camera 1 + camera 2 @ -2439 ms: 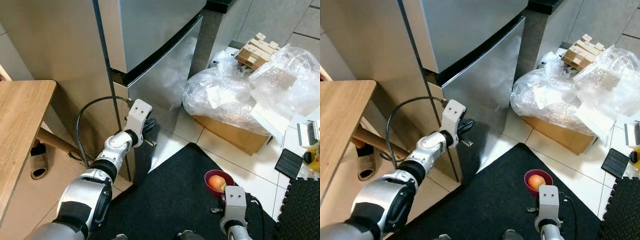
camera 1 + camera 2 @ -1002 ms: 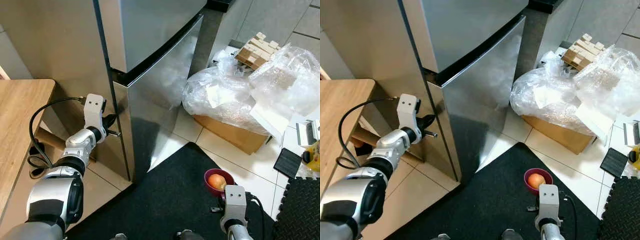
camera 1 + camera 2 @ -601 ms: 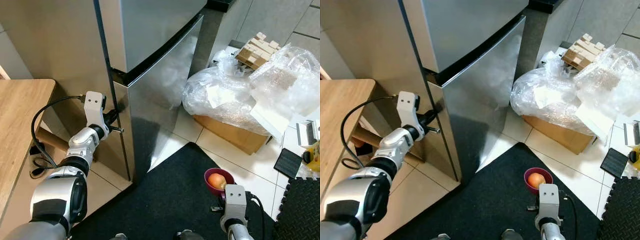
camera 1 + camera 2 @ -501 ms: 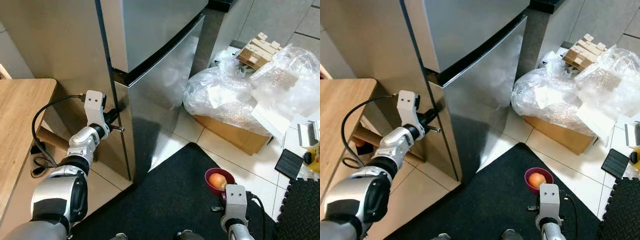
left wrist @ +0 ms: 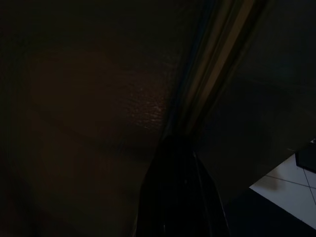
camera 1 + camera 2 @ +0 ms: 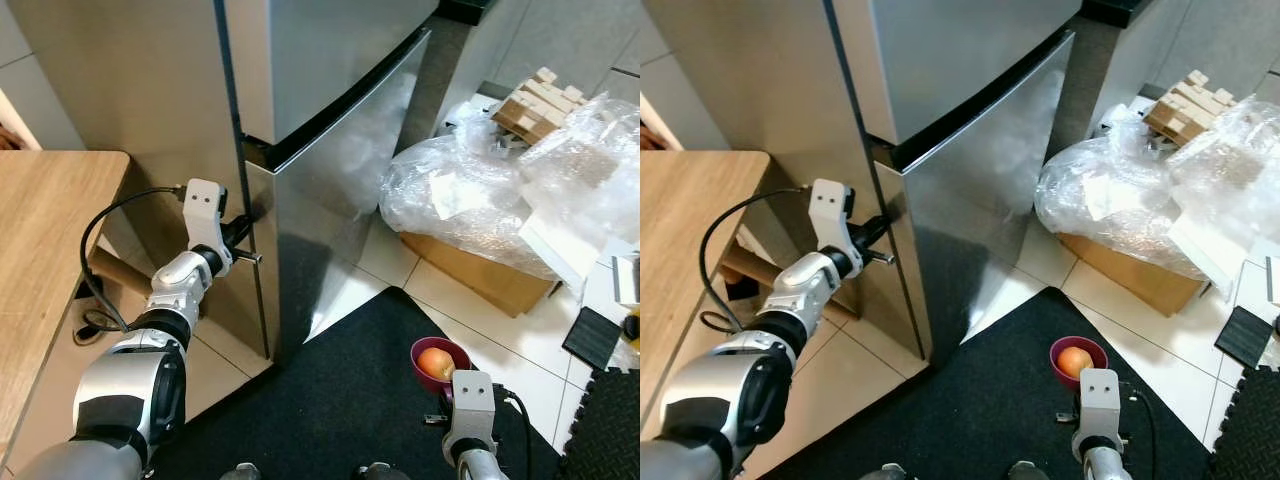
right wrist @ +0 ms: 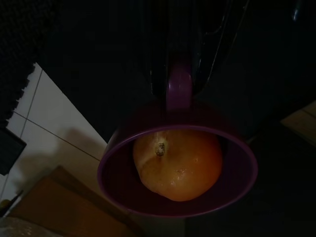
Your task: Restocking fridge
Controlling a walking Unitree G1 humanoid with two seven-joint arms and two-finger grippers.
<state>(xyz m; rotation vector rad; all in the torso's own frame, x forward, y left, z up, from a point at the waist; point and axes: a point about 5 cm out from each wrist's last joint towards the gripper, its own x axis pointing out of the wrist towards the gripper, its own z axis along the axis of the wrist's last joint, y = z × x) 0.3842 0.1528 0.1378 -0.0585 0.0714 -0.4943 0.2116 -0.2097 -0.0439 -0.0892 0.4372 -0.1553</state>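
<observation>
At nine o'clock the left gripper, fingers pinched narrow, is working its tips into the seam beside the lower fridge door; I'd keep them hooked on the edge and pull outward steadily. At five o'clock the right gripper is clamping the handle of a purple cup holding an orange. Plastic-wrapped clutter at two o'clock is crowding the door's swing.

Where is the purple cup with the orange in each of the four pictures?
Left eye view: purple cup at lower right, over the black mat.
Right eye view: lower right, just above the right gripper's wrist.
Left wrist view: dark; I cannot find it.
Right wrist view: centre, handle between the black fingers.
Shared landmark: the orange inside.
</observation>
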